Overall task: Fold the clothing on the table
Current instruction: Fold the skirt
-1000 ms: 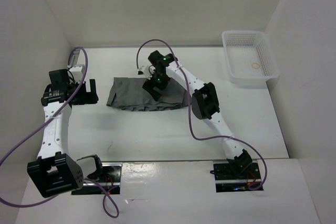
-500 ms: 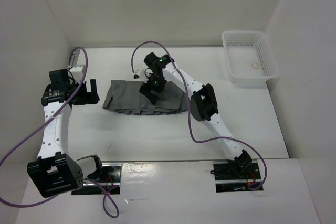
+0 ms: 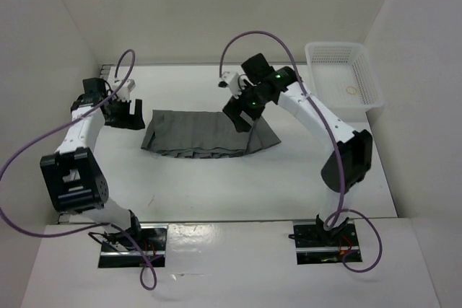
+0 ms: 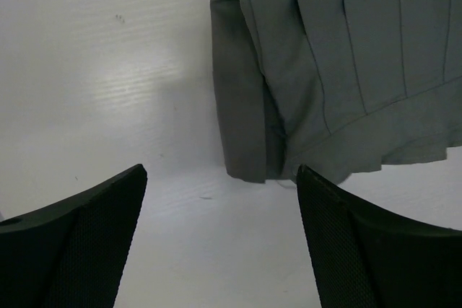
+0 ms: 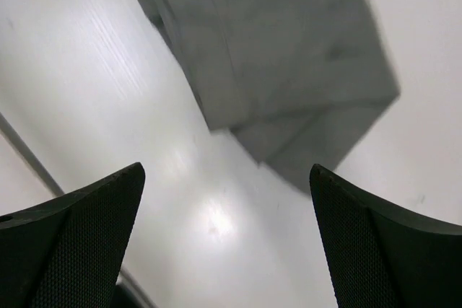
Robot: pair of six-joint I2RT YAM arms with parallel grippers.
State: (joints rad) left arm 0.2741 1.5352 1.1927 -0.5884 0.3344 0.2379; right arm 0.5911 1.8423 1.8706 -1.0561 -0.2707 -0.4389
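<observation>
Grey pleated skirt (image 3: 206, 135) is lying flat on the far-centre part of the table (image 3: 216, 192), spreading wide left to right. Long pressed pleats are running near to far, and the near hem is fanning into small steps. The left edge is doubling over in a soft layer (clearest in the left wrist view). The fabric is looking thin, matte and plain mid-grey; the table is showing smooth matte white with faint scuffs. Left gripper (image 3: 125, 119) is hovering just beside the skirt's left edge, its black textured fingers (image 4: 79, 243) spreading wide and gripping nothing. Right gripper (image 3: 242, 120) is hanging over the skirt's right end, also gaping wide and holding nothing. White plastic mesh basket (image 3: 343, 81) is sitting far right, well apart.
</observation>
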